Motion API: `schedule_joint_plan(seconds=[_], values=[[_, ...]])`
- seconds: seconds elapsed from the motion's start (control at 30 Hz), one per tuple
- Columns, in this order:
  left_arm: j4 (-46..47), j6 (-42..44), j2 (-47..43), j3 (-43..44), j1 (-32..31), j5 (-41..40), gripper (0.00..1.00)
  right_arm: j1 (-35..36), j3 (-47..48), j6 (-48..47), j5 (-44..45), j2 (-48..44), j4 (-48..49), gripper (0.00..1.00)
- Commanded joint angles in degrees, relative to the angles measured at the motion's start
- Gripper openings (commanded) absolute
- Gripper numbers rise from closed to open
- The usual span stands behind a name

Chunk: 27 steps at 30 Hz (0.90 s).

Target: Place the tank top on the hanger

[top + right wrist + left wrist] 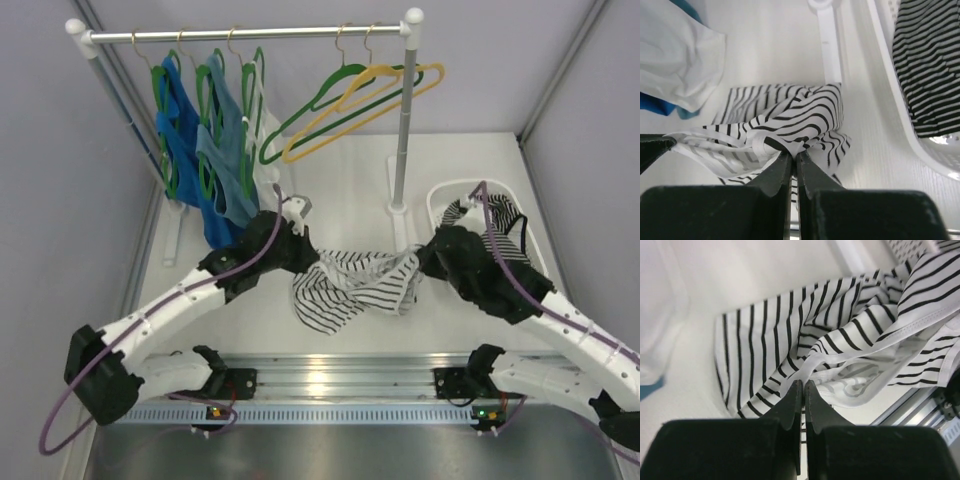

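Observation:
The white tank top (355, 285) with thin dark stripes hangs bunched between my two grippers over the table's middle. My left gripper (305, 262) is shut on its left edge; the wrist view shows the jaws (803, 384) pinching the fabric (840, 335). My right gripper (425, 262) is shut on its right edge, jaws (794, 154) pinching the cloth (800, 120). The green hanger (325, 105) hangs tilted on the rail at the back, just left of a yellow hanger (370, 105).
A clothes rack (245, 33) stands at the back with blue tops (205, 160) on green hangers at its left. Its right post (402, 130) stands behind the tank top. A white basket (440, 200) with a dark striped garment (500, 225) sits at the right.

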Motion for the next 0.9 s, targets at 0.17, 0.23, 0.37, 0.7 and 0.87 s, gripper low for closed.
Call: schedule_joint_plan(seconds=[0.17,0.23,0.37,0.7,0.87], values=[[-11.1,5.5,-10.1,23.9,-0.2,-10.5,0.0,-10.7,34.2,-21.4,-10.1,13.6,-1.1,0.0],[-12.2,7.3,-9.3,30.2,-0.2,-11.8,0.0,-14.8,41.8,-23.2,-16.2,17.5,-0.8,0.0],[-15.6,9.2,-7.3,39.7,-0.2,-13.3,0.0,-21.1,54.1,-26.1,-27.9,24.7,-0.9,0.0],[-17.3,5.3,-9.1,33.9,-0.2,-11.3,0.0,-20.9,45.2,-22.6,-43.2,25.1,4.9,0.0],[-12.3,-1.0,-13.8,14.7,-0.8,-7.8,0.0,-17.5,20.9,-18.9,-43.9,14.5,7.5,0.0]])
